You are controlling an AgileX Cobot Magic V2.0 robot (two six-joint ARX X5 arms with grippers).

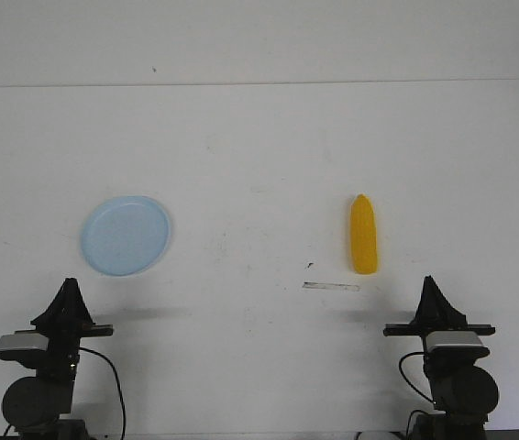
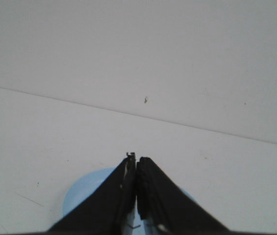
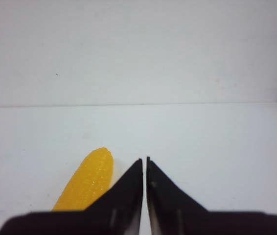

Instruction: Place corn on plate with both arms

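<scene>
Two grippers we keep pressed closed and empty: our left gripper (image 1: pixel 69 286) just short of the plate (image 1: pixel 126 236), our right gripper (image 1: pixel 430 284) near the corn (image 1: pixel 363 235), which lies on the table (image 1: pixel 259 147), well apart from the plate.

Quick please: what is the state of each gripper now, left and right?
Left gripper: closed, holding nothing, just short of the plate.
Right gripper: closed, holding nothing; the corn lies on the table.
</scene>
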